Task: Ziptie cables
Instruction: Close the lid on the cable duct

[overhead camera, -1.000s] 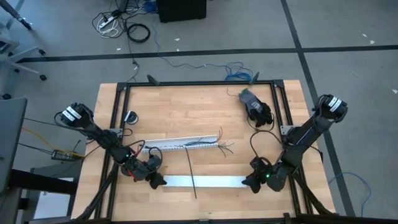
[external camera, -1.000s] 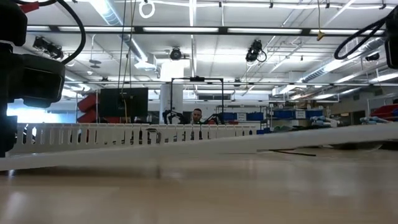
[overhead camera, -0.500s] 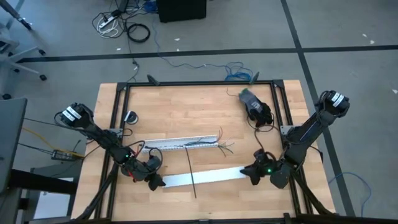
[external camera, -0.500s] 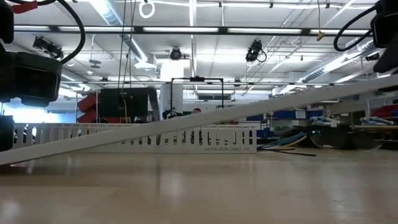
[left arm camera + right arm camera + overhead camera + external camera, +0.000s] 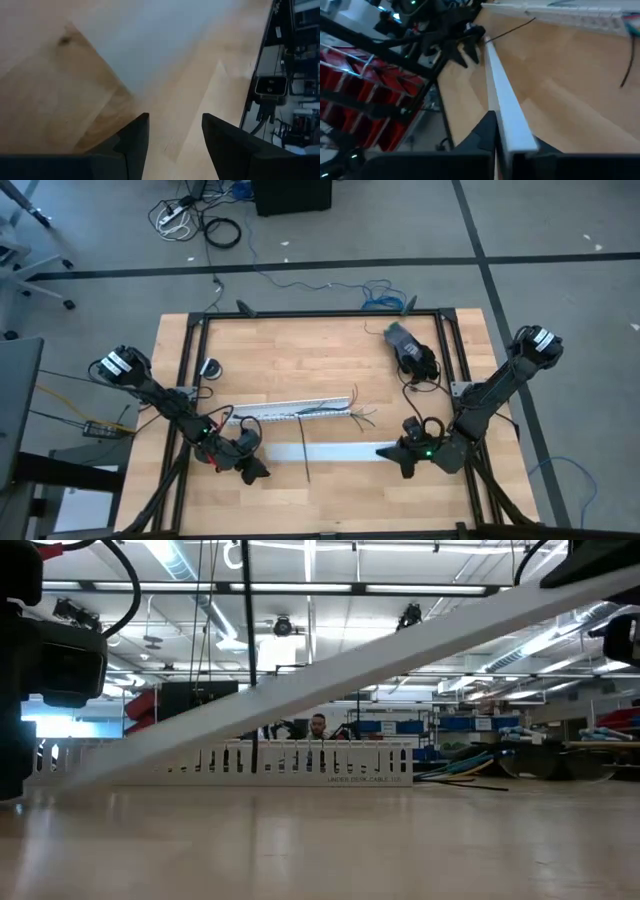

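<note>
Ziptie [image 5: 303,448] sticking up from white cable tray, between left claw [image 5: 254,471] and right claw [image 5: 392,452]

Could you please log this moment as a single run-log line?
right pincer: shut on long flat white plastic strip, that end raised | left pincer: open at other end | thin black plastic ziptie: sticking up from white cable tray

My left gripper [image 5: 250,470] sits low at the table's near-left, arm folded, jaws parted. My right gripper [image 5: 397,455] is at the near-right, arm reaching in from the right edge, jaws clamped on a white strip [image 5: 507,115].
</note>
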